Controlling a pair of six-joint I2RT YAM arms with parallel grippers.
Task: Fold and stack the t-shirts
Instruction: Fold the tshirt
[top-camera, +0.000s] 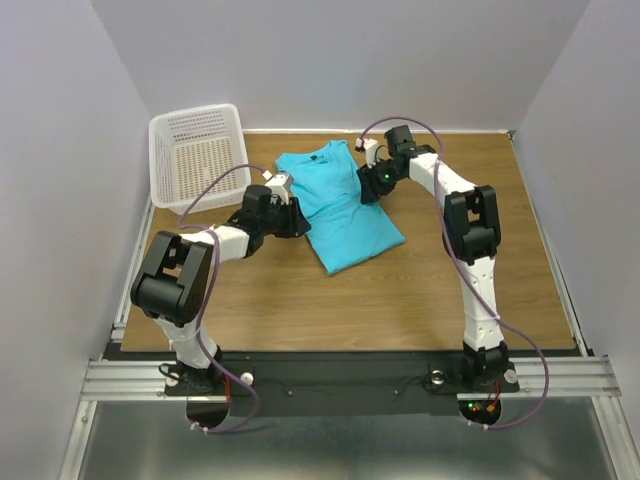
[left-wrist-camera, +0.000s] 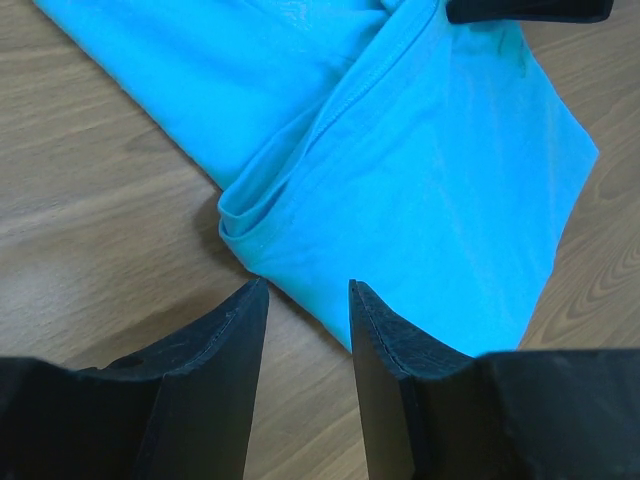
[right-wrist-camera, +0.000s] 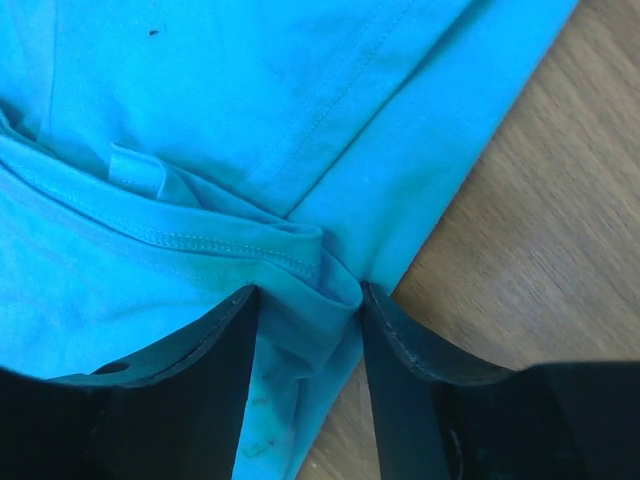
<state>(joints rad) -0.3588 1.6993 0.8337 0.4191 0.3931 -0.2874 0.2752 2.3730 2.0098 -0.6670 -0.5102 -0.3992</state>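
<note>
Plain turquoise t-shirt (white mesh basket)

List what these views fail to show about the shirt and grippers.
Right wrist view: whether the fingers pinch the shirt fold bunched between them, unclear.
Left wrist view: the shirt's collar, outside the frame.

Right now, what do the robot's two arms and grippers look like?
The left arm and right arm have white tubular links with bulky black joint housings. A thin purple cable loops along each. The left gripper and right gripper have flat, matte black, wedge-shaped fingers. A green light glows near the right wrist.
</note>
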